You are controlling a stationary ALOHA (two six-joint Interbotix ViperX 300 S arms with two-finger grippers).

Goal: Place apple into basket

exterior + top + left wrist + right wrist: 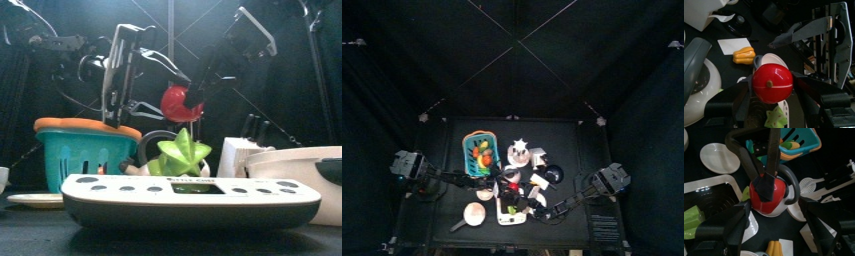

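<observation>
The red apple [177, 102] hangs in the air above the middle of the table. My left gripper [774, 89] is shut on it, and the apple [772, 83] fills the space between its jaws. My right gripper [774, 212] stands open around the same apple [771, 197], one jaw on each side. One of the left gripper's fingers [764, 184] lies across the apple's near face in the right wrist view. The teal-sided basket [80, 152] stands on the table to the left of the apple. In the top view the basket [477, 153] holds some coloured items.
A white device with buttons [194, 198] lies across the table's front. On it is a green star-shaped item [181, 155], and behind it is a white container [297, 168] at the right. A white plate [719, 157] and a yellow pepper [744, 54] lie on the table below.
</observation>
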